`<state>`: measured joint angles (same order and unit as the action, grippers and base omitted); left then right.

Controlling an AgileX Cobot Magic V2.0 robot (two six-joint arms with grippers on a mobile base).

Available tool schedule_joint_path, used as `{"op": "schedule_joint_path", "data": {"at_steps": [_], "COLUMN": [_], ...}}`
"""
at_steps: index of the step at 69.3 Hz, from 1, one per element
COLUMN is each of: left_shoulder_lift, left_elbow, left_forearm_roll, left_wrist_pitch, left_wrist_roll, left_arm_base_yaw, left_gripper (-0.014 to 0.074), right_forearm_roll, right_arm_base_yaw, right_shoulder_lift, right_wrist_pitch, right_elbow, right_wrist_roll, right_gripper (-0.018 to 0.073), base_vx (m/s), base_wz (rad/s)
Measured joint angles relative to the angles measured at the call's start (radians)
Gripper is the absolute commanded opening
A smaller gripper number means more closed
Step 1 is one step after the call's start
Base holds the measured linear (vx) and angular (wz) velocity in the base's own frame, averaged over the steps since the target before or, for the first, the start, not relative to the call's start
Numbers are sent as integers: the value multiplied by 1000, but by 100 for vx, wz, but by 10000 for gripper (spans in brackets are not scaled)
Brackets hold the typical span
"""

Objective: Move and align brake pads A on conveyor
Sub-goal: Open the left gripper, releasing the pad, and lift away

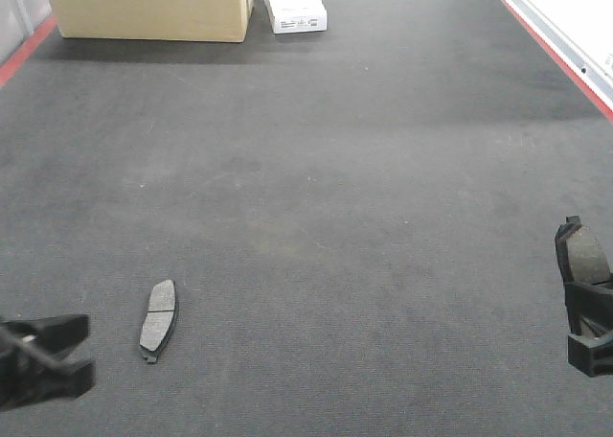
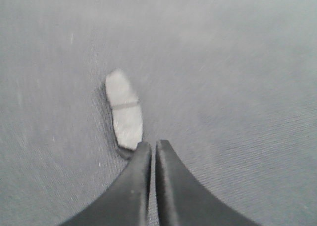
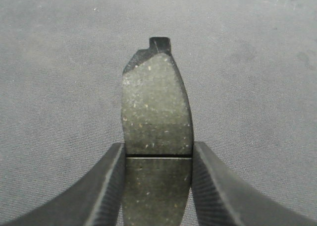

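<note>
1. on the conveyor (image 1: 316,169), near-left part: one brake pad (image 1: 159,320) lies flat, friction face up, long axis running roughly up the belt, groove across its middle. nothing is lined up next to it.
2. left gripper (image 2: 152,145): fingers pressed together with only a thin slit between them, and nothing is held. it sits just short of the near end of that brake pad. contact cannot be told from the wrist view.
3. right gripper (image 3: 158,154): pinching a second pad (image 3: 156,107) across its width at about the groove, with the pad's far end sticking out past the fingertips. in the front view it sits at the right edge of the belt, well apart from the lying pad.
4. progress, as a judgement: early to middle. one pad is down, one is in transit, and no others are in view. the carried pad is not yet set down and no row exists yet, so alignment is all left to do.
5. containers: a cardboard box (image 1: 148,11) and a white box (image 1: 292,6) stand at the far end of the belt, near the red edge strip (image 1: 24,49). their contents cannot be seen.
</note>
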<state>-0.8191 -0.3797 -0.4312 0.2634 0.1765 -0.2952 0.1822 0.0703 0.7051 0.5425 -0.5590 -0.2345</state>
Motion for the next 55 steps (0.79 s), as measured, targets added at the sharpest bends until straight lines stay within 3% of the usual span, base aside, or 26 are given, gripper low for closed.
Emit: {"op": "schedule_joint_path", "data": {"at_steps": [23, 55], "left_shoulder_lift": [254, 265], "left_elbow": [8, 8], "left_forearm_roll": [37, 38], "left_wrist_pitch": [31, 33], "left_wrist_roll": [39, 39], "left_arm_base_yaw": [0, 0], "left_gripper": [-6, -6], "right_forearm_roll": [0, 0], "right_arm_base_yaw": [0, 0], "right_shoulder_lift": [0, 0], "right_wrist_pitch": [0, 0], "right_elbow": [0, 0], "right_wrist_roll": [0, 0], "right_gripper": [83, 83], "base_vx": [0, 0], "base_wz": [0, 0]}}
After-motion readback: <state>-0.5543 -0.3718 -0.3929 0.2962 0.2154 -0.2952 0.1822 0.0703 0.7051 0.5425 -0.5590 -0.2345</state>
